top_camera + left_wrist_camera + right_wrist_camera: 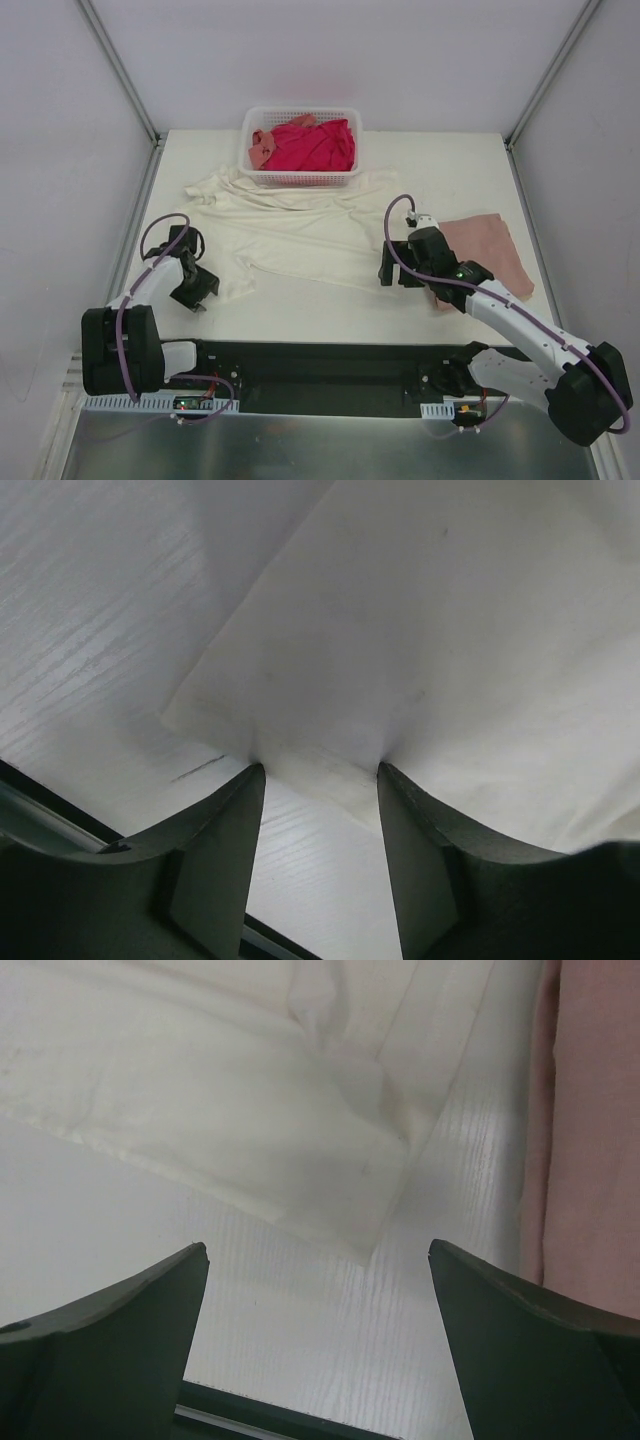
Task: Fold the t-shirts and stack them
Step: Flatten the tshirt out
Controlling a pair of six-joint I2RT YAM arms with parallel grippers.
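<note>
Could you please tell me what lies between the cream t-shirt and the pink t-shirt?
A strip of bare table separates the cream t-shirt from the pink t-shirt; the right wrist view shows it.

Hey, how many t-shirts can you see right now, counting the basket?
4: cream shirt spread mid-table, dusty pink shirt folded at right, magenta-red shirt and salmon shirt in the basket; others may hide beneath.

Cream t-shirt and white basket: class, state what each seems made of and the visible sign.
Cream t-shirt: soft matte cloth, likely cotton; it lies limp with creases and folds. Basket: apparently rigid white plastic, smooth finish; its walls form a regular lattice that holds its shape.
</note>
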